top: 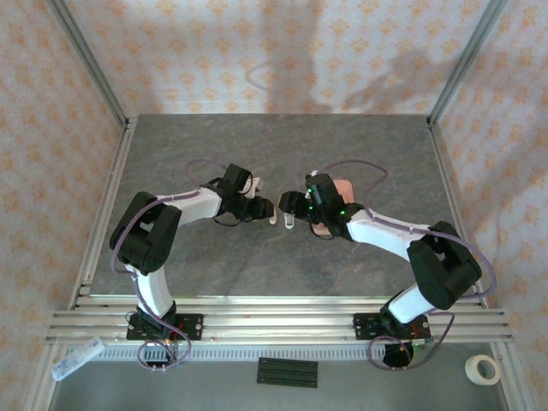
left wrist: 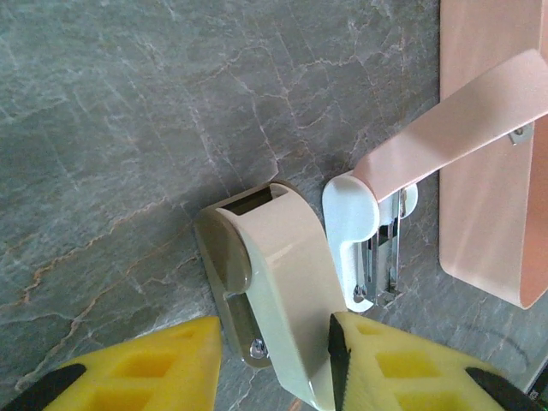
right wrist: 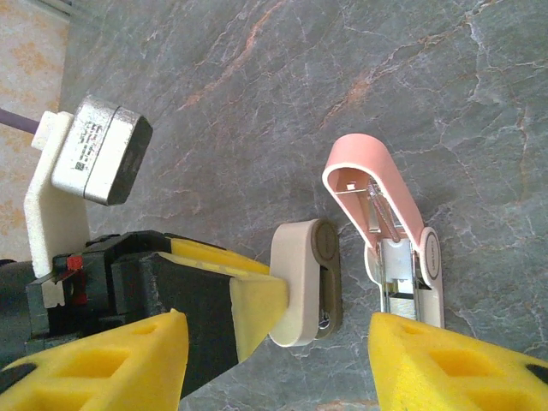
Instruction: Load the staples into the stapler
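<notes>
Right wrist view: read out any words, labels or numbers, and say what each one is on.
Label on the grey metal box: small print, too blurred to read.
No legible writing on the cream oblong stapler or the open pink stapler.

Stapler [top: 289, 221] sits mid-table [top: 282, 145]. Second oblong piece [top: 273, 219] lies just L of it, side by side w/ a narrow gap btwn. Tray [top: 344, 187] lies just R of stapler, slightly farther back. Tape roll [top: 487, 369] sits at near-R corner, off the tabletop.
</notes>
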### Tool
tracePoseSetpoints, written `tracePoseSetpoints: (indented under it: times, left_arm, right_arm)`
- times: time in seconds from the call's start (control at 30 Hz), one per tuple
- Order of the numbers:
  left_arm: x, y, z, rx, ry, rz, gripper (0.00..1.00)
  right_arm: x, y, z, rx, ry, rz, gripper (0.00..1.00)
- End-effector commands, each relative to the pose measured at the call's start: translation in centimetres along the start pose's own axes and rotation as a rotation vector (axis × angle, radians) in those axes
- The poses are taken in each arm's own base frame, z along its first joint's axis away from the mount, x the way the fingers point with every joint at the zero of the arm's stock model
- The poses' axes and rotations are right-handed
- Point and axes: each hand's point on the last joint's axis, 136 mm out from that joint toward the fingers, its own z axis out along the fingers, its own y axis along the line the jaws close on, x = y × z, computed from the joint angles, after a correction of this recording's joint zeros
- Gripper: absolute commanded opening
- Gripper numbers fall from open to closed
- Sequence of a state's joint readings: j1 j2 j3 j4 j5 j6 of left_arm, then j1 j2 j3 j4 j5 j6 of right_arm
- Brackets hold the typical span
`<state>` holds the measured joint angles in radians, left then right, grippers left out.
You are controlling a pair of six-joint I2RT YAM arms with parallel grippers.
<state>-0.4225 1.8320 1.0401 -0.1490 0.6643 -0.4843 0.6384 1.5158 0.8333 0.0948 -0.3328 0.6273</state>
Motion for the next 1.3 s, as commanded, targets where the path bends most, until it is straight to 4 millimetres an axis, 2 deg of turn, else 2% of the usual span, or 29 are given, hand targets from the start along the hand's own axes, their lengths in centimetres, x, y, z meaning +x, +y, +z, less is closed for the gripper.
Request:
tracePoseSetpoints:
  times: [0.0,0.1,0.27,0.33,0.5,0.63,0.77,0.97,1.27]
  left_arm:
    - [3.4,3.7,1.2,-0.144,0.112,-0.008,0.35]
    - [4.2,4.8,1.1,-0.188,0.133,0.000,0.29]
    - [5.0,5.7,1.2,-0.224,0.150,0.012,0.29]
    - [4.8,5.5,1.1,-0.218,0.143,0.016,0.29]
    - [2.7,3.4,0.2,-0.170,0.073,0.041,0.39]
    - [0.4,0.8,-1.2,-0.124,0.012,0.068,0.47]
    - [-1.2,-1.4,-2.8,-0.093,-0.039,0.105,0.51]
    - [-3.0,-3.0,-4.2,-0.088,-0.084,0.167,0.56]
    - [-5.8,-4.9,-4.8,-0.072,-0.147,0.268,0.62]
  right_arm:
    - [-0.1,-0.4,-0.6,0.016,-0.018,-0.010,0.58]
    - [-0.2,-0.4,-0.7,0.017,-0.022,-0.010,0.58]
    - [-0.1,-0.4,-0.7,0.019,-0.020,-0.011,0.58]
    - [-0.2,-0.4,-0.7,0.018,-0.021,-0.011,0.58]
    - [-0.4,-0.1,-0.9,0.012,-0.029,-0.015,0.58]
    - [-0.6,0.0,-1.2,0.012,-0.037,-0.020,0.58]
    - [-0.9,0.0,-1.6,0.021,-0.051,-0.030,0.58]
    - [-1.2,-0.2,-2.4,0.035,-0.069,-0.041,0.58]
    - [-1.4,-1.1,-3.2,0.036,-0.099,-0.011,0.59]
